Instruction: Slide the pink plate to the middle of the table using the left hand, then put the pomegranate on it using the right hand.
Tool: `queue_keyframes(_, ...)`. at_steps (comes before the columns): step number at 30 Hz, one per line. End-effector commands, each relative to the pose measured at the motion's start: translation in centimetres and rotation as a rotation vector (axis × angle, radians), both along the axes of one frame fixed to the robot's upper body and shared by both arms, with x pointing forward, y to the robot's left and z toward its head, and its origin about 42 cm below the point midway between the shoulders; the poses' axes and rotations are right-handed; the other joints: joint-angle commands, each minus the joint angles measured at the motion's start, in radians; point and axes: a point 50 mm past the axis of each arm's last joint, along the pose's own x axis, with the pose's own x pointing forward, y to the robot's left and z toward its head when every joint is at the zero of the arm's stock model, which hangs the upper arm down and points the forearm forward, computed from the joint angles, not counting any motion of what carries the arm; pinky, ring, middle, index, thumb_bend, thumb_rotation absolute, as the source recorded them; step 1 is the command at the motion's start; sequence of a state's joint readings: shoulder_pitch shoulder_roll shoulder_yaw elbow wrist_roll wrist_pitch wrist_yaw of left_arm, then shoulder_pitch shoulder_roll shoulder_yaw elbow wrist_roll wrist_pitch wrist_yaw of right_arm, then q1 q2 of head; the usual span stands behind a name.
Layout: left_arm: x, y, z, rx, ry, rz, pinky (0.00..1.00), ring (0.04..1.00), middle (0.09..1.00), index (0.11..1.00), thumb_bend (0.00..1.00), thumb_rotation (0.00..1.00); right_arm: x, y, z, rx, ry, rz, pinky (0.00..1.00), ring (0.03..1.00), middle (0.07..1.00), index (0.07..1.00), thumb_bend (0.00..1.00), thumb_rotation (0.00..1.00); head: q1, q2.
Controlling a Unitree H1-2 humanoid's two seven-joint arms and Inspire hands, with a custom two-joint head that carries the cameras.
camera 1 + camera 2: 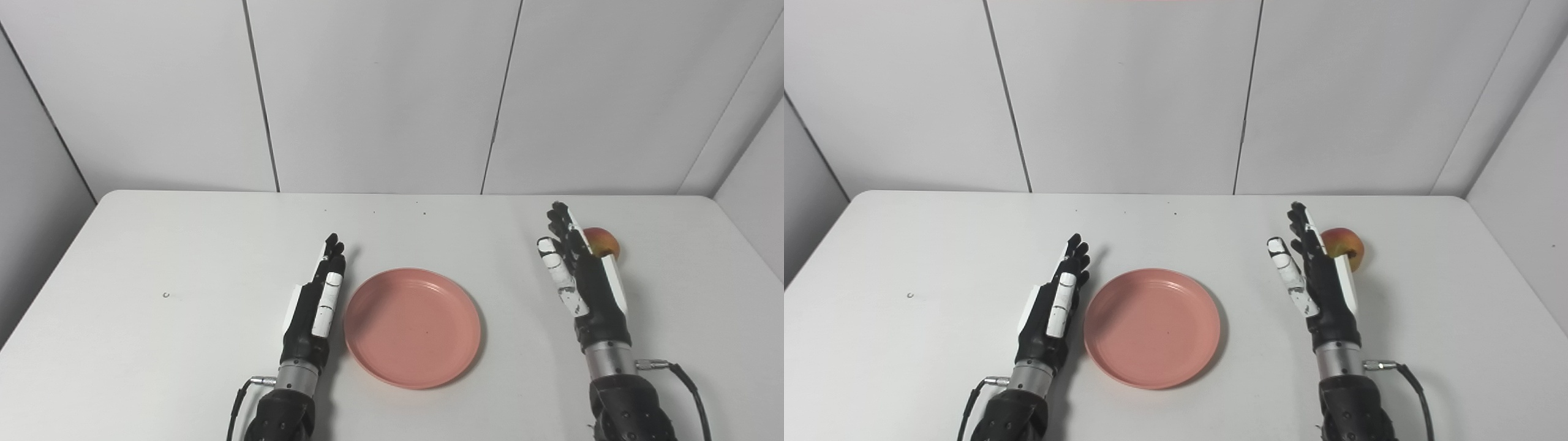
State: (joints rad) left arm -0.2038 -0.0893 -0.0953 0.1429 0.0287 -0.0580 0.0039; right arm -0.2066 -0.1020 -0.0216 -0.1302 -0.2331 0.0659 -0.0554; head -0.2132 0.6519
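White laminate surface [153, 245] with rounded far corners, matte, marked by a few tiny dark specks near the back edge and one small curl-shaped mark toward the left. No brand, label or readable writing shows on anything. Behind and to both sides stand pale grey wall panels [380, 92] split by thin dark vertical seams. Pink plate [412, 326]: round, shallow, salmon-toned plastic with faint concentric rings inside the rim and one tiny dark dot near its centre; it lies flat about mid-surface, toward the near edge, with nothing on it. Left hand [317, 300], black with white panels, lies edge-on just beside the plate's left rim, fingers straight and together, pointing away from the robot, holding nothing; whether it touches the rim cannot be told. Right hand [1320, 275] is raised upright well right of the plate, fingers extended and slightly spread, thumb apart, empty. Pomegranate [1344, 245]: small, round, red blushing to yellow-orange, a dark dimple on its near side; it sits on the surface just behind and right of the right hand, partly hidden by it, well apart from the plate. Thin black cables [686, 380] trail from both wrists.
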Motion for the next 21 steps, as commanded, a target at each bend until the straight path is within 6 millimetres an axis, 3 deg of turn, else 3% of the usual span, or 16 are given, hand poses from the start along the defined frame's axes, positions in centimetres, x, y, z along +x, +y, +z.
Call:
queue_keyframes(1, 0.1, -0.5, 0.8, -0.002, -0.045, -0.006, 0.99, 0.993, 1.0, 1.0, 0.69, 1.0, 0.7, -0.3, 2.5, -0.062, -0.085, -0.031, 0.91, 0.917, 0.907, 0.919, 0.64, 0.9, 0.001, -0.002)
queue_keyframes(3, 0.0, -0.5, 0.9, -0.005, -0.041, -0.008, 0.99, 0.993, 1.0, 1.0, 0.69, 1.0, 1.1, -0.9, 3.1, -0.114, -0.096, -0.06, 0.9, 0.916, 0.904, 0.915, 0.67, 0.89, 0.002, -0.001)
queue_keyframes(7, -0.1, -0.4, 0.8, -0.005, -0.042, -0.01, 0.99, 0.994, 1.0, 1.0, 0.69, 1.0, 1.7, -1.7, 4.0, -0.158, -0.114, -0.079, 0.88, 0.92, 0.912, 0.922, 0.67, 0.75, -0.004, -0.002)
queue_keyframes(8, -0.1, -0.4, 0.8, -0.006, -0.041, -0.011, 0.99, 0.993, 1.0, 1.0, 0.69, 1.0, 1.9, -1.9, 4.1, -0.163, -0.117, -0.082, 0.87, 0.911, 0.914, 0.921, 0.7, 0.63, -0.005, -0.002)
queue_keyframes(11, -0.1, -0.3, 0.9, -0.012, -0.041, -0.012, 0.99, 0.993, 1.0, 1.0, 0.68, 1.0, 2.4, -2.5, 4.6, -0.182, -0.108, -0.113, 0.85, 0.891, 0.91, 0.916, 0.76, 0.45, -0.011, -0.004)
queue_keyframes(18, -0.2, -0.3, 1.0, -0.008, -0.037, -0.012, 1.0, 0.997, 1.0, 1.0, 0.68, 1.0, 3.4, -3.8, 5.3, -0.306, -0.079, -0.18, 0.87, 0.923, 0.93, 0.926, 0.78, 0.39, -0.01, -0.005)
queue_keyframes(21, -0.1, -0.3, 1.0, -0.006, -0.039, -0.013, 1.0, 0.997, 1.0, 1.0, 0.68, 1.0, 4.0, -4.5, 5.5, -0.381, -0.074, -0.212, 0.82, 0.896, 0.919, 0.92, 0.8, 0.4, -0.012, -0.007)
